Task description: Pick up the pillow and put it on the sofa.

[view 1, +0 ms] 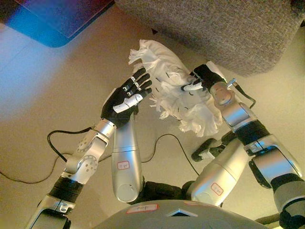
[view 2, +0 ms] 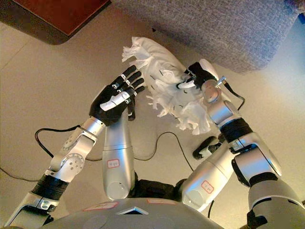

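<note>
A white pillow [view 1: 174, 83] with a fringed edge is held up off the floor, in front of the grey sofa [view 1: 228, 28]. My right hand [view 1: 202, 78] is on its right side with fingers curled into the cloth. My left hand [view 1: 126, 98] is open with straight fingers, its fingertips at the pillow's left edge. The pillow also shows in the right eye view [view 2: 164, 78], between my left hand [view 2: 116, 98] and my right hand [view 2: 198, 76].
The grey fabric sofa [view 2: 214, 26] fills the top right. A dark reddish piece of furniture [view 2: 57, 14] stands at the top left. Beige floor [view 1: 52, 81] lies to the left and below.
</note>
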Robot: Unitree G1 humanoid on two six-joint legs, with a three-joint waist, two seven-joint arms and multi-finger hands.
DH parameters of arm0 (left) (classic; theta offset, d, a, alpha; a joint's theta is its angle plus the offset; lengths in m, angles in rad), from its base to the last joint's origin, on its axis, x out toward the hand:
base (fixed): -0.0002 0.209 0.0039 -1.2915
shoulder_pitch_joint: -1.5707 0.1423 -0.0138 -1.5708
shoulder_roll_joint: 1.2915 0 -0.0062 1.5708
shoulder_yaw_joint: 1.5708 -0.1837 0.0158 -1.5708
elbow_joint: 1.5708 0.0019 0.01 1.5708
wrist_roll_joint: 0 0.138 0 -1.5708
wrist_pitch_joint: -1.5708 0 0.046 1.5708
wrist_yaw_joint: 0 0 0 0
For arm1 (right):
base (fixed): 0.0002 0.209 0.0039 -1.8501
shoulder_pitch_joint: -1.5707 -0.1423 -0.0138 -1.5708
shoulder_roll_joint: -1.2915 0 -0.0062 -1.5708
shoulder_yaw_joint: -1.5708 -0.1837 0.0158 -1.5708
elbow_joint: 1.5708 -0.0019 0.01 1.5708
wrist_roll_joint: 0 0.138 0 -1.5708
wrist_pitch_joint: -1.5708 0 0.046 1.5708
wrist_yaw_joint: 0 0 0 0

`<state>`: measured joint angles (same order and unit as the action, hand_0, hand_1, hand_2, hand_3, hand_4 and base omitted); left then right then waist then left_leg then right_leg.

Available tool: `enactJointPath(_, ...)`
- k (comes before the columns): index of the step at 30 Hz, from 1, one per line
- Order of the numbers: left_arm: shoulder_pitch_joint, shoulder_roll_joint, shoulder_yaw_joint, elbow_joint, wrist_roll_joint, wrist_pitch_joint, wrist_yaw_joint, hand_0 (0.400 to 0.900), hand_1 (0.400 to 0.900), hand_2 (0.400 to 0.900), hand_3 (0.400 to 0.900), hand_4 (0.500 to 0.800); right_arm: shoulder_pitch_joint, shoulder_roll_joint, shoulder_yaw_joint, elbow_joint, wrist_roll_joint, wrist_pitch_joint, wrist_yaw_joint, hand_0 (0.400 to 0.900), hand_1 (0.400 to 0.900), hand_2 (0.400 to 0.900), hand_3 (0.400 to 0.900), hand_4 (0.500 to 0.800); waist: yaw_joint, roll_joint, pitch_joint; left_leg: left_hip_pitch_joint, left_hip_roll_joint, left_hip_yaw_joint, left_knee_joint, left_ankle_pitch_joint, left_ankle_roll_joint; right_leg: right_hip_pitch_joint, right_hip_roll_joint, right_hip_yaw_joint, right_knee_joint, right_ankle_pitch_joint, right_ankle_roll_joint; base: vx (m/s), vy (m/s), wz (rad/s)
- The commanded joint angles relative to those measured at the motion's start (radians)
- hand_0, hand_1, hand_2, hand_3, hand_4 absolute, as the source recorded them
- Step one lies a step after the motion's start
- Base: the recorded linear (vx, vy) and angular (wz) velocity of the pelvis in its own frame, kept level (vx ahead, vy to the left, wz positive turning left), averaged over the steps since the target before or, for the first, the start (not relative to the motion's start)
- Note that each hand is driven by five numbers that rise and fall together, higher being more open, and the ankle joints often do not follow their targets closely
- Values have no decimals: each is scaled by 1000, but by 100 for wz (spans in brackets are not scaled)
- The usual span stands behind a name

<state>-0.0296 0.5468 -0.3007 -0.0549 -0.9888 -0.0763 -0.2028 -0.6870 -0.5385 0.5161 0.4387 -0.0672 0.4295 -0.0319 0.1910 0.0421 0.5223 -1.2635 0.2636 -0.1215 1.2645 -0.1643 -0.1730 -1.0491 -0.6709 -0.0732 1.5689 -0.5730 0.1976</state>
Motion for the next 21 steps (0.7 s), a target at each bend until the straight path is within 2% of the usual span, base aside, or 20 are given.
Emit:
enactJointPath(1, -30, -15, -20, -75, -26, -73, 5, 900, 900, 900, 900, 800, -97, 4, -65, -4, 34, -126, -75, 400, 400, 400, 400, 500, 32, 27, -2, 124, 67, 5, 1, -110, 42, -82, 51, -8, -236, 298, -58, -50, -28, -9)
enactJointPath(6, -26, -27, 2, -70, -19, -123, 33, 900, 900, 900, 900, 800, -90, -8, -86, -104, 5, -205, -116, 400, 400, 400, 400, 500, 29, 16, -2, 270, 56, 51, -226, -39, 54, 51, 95, -78, -435, 378, -51, -35, -22, -15)
enactJointPath(7, -22, -27, 15, -78, -15, -123, 65, 900, 900, 900, 900, 800, -81, -20, -96, -149, -5, -222, -121, 400, 400, 400, 400, 500, 28, 9, -2, 325, 55, 59, -305, -17, 56, 104, 107, -94, -502, 401, -50, -60, -23, -18)
enactJointPath(8, -26, -27, 28, -81, -11, -126, 96, 900, 900, 900, 900, 800, -76, -34, -107, -192, -3, -230, -122, 400, 400, 400, 400, 500, 25, 2, -2, 361, 49, 68, -388, 36, 61, 145, 123, -114, -580, 449, -59, -55, -25, -20)
enactJointPath(9, -24, -28, 37, -85, -11, -126, 118, 900, 900, 900, 900, 800, -68, -41, -114, -220, -6, -241, -122, 400, 400, 400, 400, 500, 24, -3, -2, 393, 47, 73, -424, 48, 60, 178, 134, -124, -613, 459, -58, -27, -18, -19)
enactJointPath(11, -11, -34, 77, -93, 13, -112, 163, 900, 900, 900, 900, 800, -26, -77, -138, -327, -3, -248, -116, 400, 400, 400, 400, 500, 20, -24, -2, 519, 30, 93, -574, 94, 61, 317, 152, -173, -774, 505, -51, 74, -17, -16)
enactJointPath(14, 13, -41, 121, -108, 39, -76, 184, 900, 900, 900, 900, 800, 65, -114, -193, -452, 7, -279, -111, 400, 400, 400, 400, 500, 19, -57, -19, 674, 1, 122, -738, 145, 63, 496, 164, -245, -979, 565, -29, 117, -42, -12)
enactJointPath(17, 37, -49, 145, -114, 62, -58, 197, 900, 900, 900, 900, 800, 157, -145, -252, -554, 30, -323, -101, 400, 400, 400, 400, 500, 6, -79, -68, 803, 0, 152, -876, 180, 59, 642, 195, -297, -1151, 610, -12, 111, -29, -13)
enactJointPath(21, 48, -70, 159, -126, 96, -43, 225, 900, 900, 900, 900, 800, 280, -156, -344, -671, 47, -398, -74, 400, 400, 400, 400, 500, -21, -87, -134, 946, 1, 201, -1042, 223, 50, 784, 228, -338, -1308, 666, 5, 60, 4, -15)
